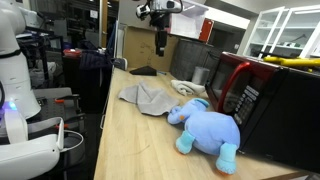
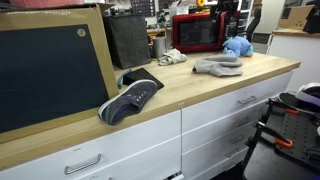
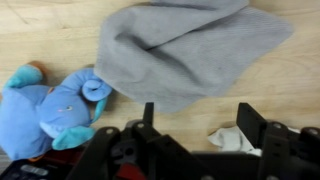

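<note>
The gripper [image 3: 198, 128] is released: in the wrist view its jaws stand wide apart with nothing between them, and in an exterior view it hangs [image 1: 160, 48] well above the counter [image 1: 125, 145], touching nothing. The nearest thing to it is the grey cloth [image 3: 185, 45], which lies crumpled and flat on the wood, below the gripper and a little ahead of it. The cloth's long axis runs across the wrist picture, roughly in line with the gap between the jaws. There is only one arm here, so no question of which is nearer. Just beside the cloth, at its near corner, a blue plush toy [image 3: 55, 105] lies on the counter, its head touching or almost touching the cloth's edge. On the opposite side of the cloth, close by but apart from it, sits a white crumpled scrap [image 3: 232, 140]. Beyond the cloth, past the plush toy, stands a red and black microwave [image 1: 265, 100]. Far from the cloth, at the other end of the counter, rests a grey shoe [image 2: 130, 98]. By count: one cloth, one plush toy, one white scrap, one microwave, one shoe that I can make out.
</note>
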`<control>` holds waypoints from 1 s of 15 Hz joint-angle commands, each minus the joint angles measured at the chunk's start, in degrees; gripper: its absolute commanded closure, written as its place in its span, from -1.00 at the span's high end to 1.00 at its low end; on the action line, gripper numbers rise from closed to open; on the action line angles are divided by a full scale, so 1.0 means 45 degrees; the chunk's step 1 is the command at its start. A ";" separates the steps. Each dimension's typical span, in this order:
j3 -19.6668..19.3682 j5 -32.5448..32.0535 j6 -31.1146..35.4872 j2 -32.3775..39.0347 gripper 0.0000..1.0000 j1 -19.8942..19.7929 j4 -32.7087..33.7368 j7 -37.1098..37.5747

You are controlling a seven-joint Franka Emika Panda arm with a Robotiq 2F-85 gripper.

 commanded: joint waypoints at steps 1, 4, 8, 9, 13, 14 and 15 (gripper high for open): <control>0.0737 0.1775 -0.0115 -0.0634 1.00 0.0724 -0.0889 -0.0205; 0.1505 0.2709 0.0083 -0.0655 1.00 0.1427 -0.1682 -0.0159; 0.2229 0.2628 0.0737 -0.0323 1.00 0.1984 -0.2498 -0.0086; 0.2359 0.2516 0.0981 -0.0242 1.00 0.2068 -0.2669 -0.0034; 0.2711 0.1600 0.2496 0.0206 1.00 0.2168 -0.3252 0.0151; 0.2757 0.1256 0.2997 0.0352 1.00 0.2155 -0.3363 0.0259; 0.2776 0.0967 0.3480 0.0534 1.00 0.2136 -0.3433 0.0430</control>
